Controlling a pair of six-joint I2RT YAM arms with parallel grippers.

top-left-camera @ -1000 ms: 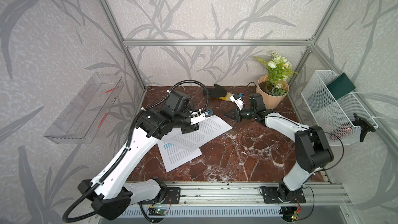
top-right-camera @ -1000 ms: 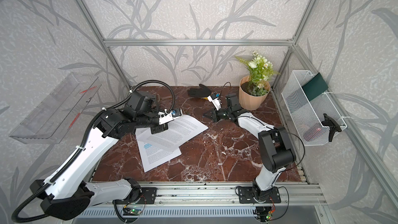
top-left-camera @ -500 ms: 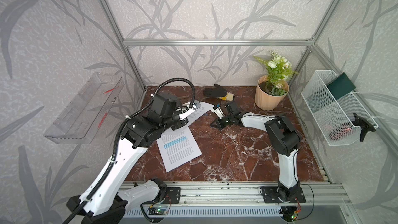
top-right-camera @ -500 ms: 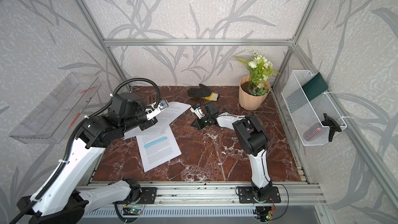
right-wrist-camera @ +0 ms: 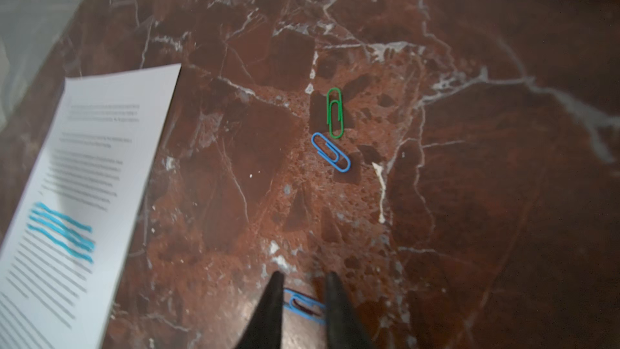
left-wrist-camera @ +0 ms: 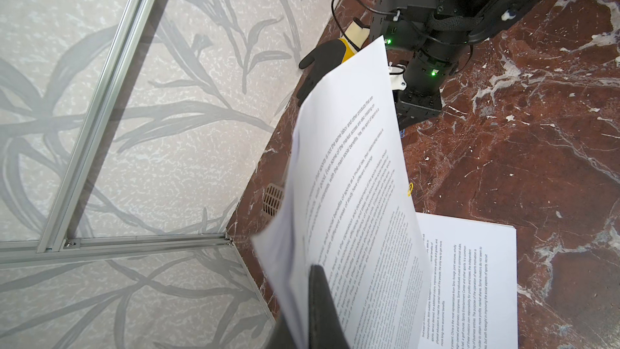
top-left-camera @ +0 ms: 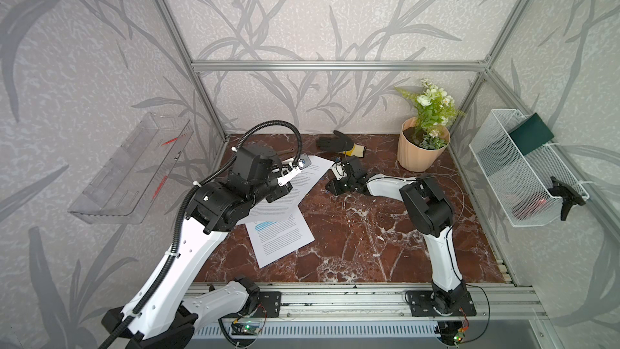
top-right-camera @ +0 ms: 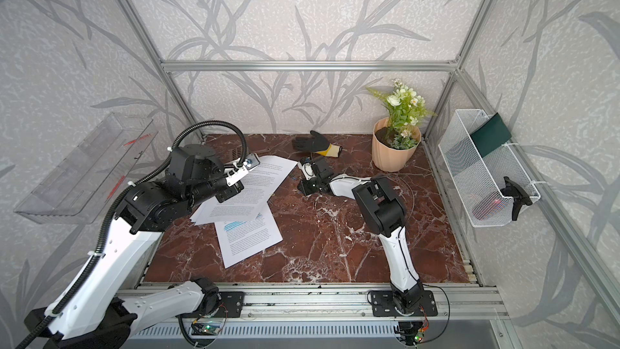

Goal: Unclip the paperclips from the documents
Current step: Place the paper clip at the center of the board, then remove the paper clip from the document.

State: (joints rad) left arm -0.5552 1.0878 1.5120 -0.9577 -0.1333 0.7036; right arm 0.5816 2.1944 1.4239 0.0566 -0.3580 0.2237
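Blue paperclip (right-wrist-camera: 303,306) lies between the right hand's (right-wrist-camera: 304,275) parted fingers (right-wrist-camera: 273,303); left hand (left-wrist-camera: 312,283) clenches a document (left-wrist-camera: 352,196).

Both top views are bright, with soft, even light and only faint shadows under the arms on the table (top-left-camera: 352,229). The frame bars run straight out to the picture edges. The right wrist view is dimmer and darkens at its corners. There the paperclips (right-wrist-camera: 334,112) are sharp, while the highlighted document (right-wrist-camera: 67,213) and the right tool (right-wrist-camera: 303,283) are blurred. The left wrist view is crisp, but the left tool (left-wrist-camera: 315,283) close to the lens is soft.
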